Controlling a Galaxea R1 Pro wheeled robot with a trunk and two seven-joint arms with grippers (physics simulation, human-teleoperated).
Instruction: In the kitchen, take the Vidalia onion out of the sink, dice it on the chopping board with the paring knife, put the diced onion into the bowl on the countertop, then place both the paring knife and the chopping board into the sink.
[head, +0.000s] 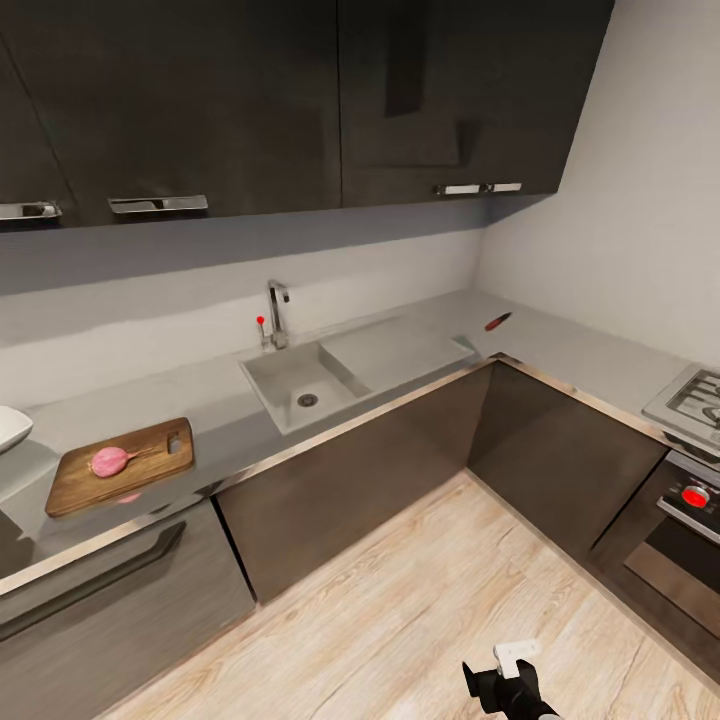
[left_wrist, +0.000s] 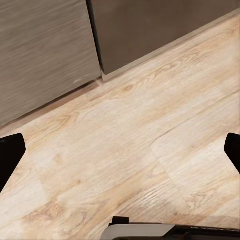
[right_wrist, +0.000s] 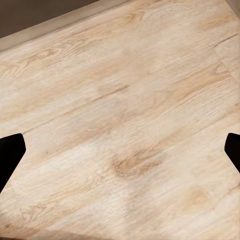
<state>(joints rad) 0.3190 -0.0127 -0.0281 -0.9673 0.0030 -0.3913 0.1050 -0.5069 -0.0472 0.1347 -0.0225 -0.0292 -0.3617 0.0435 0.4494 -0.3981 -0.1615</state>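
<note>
The onion (head: 110, 461) lies on the chopping board (head: 75, 485) near the counter's (head: 400, 345) front edge, left of the sink (head: 300, 385). The knife (head: 497, 321) rests in the far corner. Both grippers (left_wrist: 120, 152) (right_wrist: 120, 152) hang wide open over the wooden floor (head: 420, 620).

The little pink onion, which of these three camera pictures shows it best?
The head view. There the small round pinkish onion lies on the brown rectangular wooden chopping board, on the glossy grey countertop left of the grey metal sink. The two wrist views look at pale wood floor and cabinet fronts instead.
</note>
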